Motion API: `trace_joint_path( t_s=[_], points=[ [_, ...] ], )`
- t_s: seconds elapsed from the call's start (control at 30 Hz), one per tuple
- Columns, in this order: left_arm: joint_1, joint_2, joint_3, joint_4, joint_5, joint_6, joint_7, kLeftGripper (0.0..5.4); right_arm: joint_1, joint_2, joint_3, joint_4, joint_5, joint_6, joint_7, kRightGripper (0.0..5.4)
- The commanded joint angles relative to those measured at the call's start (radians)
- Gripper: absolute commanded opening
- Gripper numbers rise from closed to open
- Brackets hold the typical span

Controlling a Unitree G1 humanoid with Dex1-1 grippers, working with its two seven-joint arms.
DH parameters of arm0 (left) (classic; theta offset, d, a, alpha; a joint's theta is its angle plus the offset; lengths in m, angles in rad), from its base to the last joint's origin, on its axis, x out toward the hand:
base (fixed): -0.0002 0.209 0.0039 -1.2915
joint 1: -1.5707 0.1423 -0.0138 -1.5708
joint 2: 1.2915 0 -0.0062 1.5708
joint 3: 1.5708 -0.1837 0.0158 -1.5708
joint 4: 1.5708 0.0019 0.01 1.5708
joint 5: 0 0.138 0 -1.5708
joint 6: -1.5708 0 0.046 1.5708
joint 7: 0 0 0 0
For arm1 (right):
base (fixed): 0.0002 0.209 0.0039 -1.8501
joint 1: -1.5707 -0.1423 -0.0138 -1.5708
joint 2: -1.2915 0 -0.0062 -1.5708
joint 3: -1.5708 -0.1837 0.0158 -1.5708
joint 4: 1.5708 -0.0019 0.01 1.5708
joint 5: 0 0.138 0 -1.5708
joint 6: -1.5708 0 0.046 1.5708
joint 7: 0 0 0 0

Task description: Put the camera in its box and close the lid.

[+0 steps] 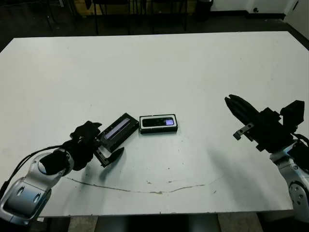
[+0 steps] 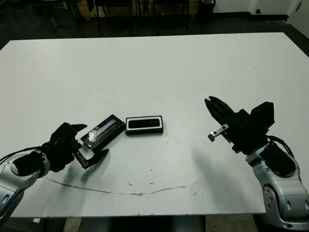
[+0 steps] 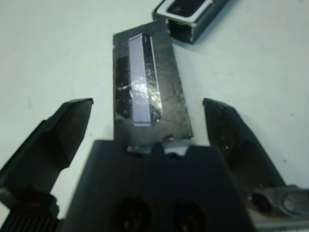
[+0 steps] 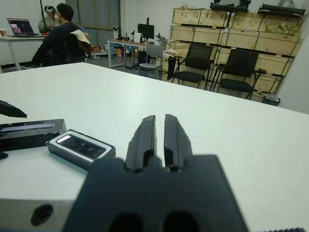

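Observation:
The camera point(image 1: 158, 122), a slim black bar with a purple patch at its right end, lies inside the white-lined box point(image 1: 159, 131) near the table's middle. Just left of the box lies the lid point(image 1: 117, 128), flat and black with a silvery strip, angled toward my left arm. My left gripper point(image 1: 104, 141) is open and straddles the lid's near end. In the left wrist view its fingers point(image 3: 65, 128) stand clear of both sides of the lid point(image 3: 145, 92). My right gripper point(image 1: 231, 101) is shut and empty, hovering well to the right of the box point(image 4: 82, 153).
A thin dark scratch line point(image 1: 145, 189) runs across the white table point(image 1: 154, 67) near its front edge. In the right wrist view, chairs point(image 4: 198, 60) and a seated person point(image 4: 60, 41) at a desk show beyond the table's far side.

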Motion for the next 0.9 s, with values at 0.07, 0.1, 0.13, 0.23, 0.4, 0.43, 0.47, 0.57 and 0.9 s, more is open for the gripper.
trace_joint_path(
  t_s=[0.07, 0.1, 0.13, 0.23, 0.4, 0.43, 0.47, 0.57, 0.9],
  points=[
    [0.011, 0.012, -0.021, 0.129, 0.017, 0.040, -0.044, 5.39, 0.016, -0.011, -0.015, -0.028, 0.018, 0.060, -0.015, 0.00],
    [0.008, 0.011, -0.022, 0.147, 0.021, 0.028, -0.046, 5.39, 0.016, -0.011, -0.017, -0.026, 0.017, 0.059, -0.014, 0.00],
    [0.006, 0.010, -0.025, 0.162, 0.024, 0.020, -0.048, 5.39, 0.016, -0.011, -0.017, -0.022, 0.012, 0.052, -0.012, 0.00],
    [-0.006, 0.005, -0.033, 0.201, 0.027, 0.025, -0.049, 5.10, 0.015, -0.007, -0.017, -0.006, 0.004, 0.031, -0.003, 0.00],
    [-0.031, 0.008, -0.062, 0.259, 0.052, 0.018, -0.056, 4.20, 0.018, -0.005, -0.020, 0.005, 0.005, 0.020, 0.007, 0.00],
    [-0.038, 0.007, -0.067, 0.271, 0.053, 0.020, -0.059, 4.00, 0.018, -0.008, -0.021, 0.007, 0.007, 0.023, 0.008, 0.00],
    [-0.043, 0.006, -0.071, 0.279, 0.051, 0.022, -0.062, 3.82, 0.018, -0.010, -0.021, 0.008, 0.007, 0.023, 0.010, 0.00],
    [-0.065, 0.010, -0.096, 0.308, 0.058, 0.027, -0.081, 3.26, 0.025, -0.009, -0.025, 0.009, 0.001, 0.009, 0.011, 0.00],
    [-0.068, -0.022, -0.072, 0.351, -0.009, -0.006, -0.131, 2.76, 0.039, -0.022, -0.032, -0.014, -0.039, 0.020, -0.005, 0.00]
  ],
)
